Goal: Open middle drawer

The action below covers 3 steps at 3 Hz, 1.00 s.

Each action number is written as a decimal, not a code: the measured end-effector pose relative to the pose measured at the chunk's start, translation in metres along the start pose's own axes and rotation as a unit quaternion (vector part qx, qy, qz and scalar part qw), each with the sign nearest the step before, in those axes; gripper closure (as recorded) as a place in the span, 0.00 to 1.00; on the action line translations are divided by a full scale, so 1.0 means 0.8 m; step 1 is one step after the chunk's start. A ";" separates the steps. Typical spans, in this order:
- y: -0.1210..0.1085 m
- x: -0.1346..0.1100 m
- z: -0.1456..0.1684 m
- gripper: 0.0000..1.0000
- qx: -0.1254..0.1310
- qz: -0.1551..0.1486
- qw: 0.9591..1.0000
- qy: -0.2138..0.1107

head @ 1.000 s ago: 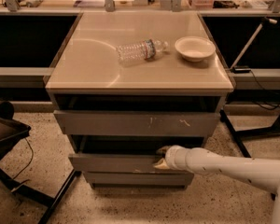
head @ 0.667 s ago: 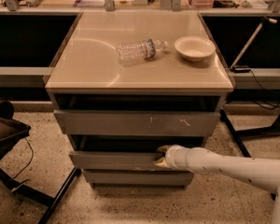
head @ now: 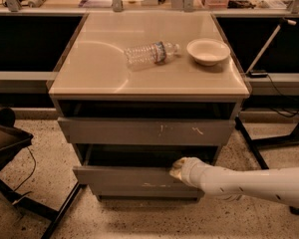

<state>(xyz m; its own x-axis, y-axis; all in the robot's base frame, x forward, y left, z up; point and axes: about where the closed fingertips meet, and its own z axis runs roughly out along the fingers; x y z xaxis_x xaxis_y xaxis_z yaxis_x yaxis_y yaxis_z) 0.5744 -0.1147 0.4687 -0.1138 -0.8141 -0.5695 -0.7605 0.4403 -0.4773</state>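
A white robot arm [head: 249, 183] reaches in from the lower right, ending in a pale gripper [head: 175, 169]. The gripper sits at the top edge of the middle drawer [head: 129, 180], towards the right end of its long grey front and touching it or very nearly so. Whether the gripper is spread, closed or clamped on the edge cannot be told.

The middle drawer runs mostly to the left of the gripper and just below it. It stands partly out from the grey cabinet [head: 65, 68], with a dark gap showing behind its front, level with the gripper and just above. A faint pale scuff marks the front's lower edge, down and left of the gripper.

Directly above the gripper is the wider top drawer front [head: 114, 132], marked with white scratches, and it too stands slightly out. Just below the middle drawer, a narrow strip of the lowest front [head: 149, 195] shows.

Well above the gripper, on the cabinet's pale beige top, a clear plastic bottle [head: 152, 54] lies on its side. A white bowl [head: 208, 51] stands upright just to the bottle's right, apart from it.

Far to the left of the gripper, a dark curved object [head: 2, 133] rests on a black frame. To the right, beyond the arm, black stand legs [head: 249, 146] rest on the speckled floor [head: 139, 218].
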 end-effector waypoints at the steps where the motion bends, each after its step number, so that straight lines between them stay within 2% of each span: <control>1: -0.017 -0.045 -0.070 1.00 0.068 0.019 0.997 0.007; 2: -0.025 -0.043 -0.106 0.81 0.103 0.026 0.994 0.023; 3: -0.026 -0.042 -0.107 0.58 0.103 0.026 0.994 0.024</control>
<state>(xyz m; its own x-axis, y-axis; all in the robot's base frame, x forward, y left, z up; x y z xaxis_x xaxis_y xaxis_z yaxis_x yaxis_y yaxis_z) 0.5394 -0.1287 0.5547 -0.1828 -0.8032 -0.5670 -0.6062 0.5461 -0.5782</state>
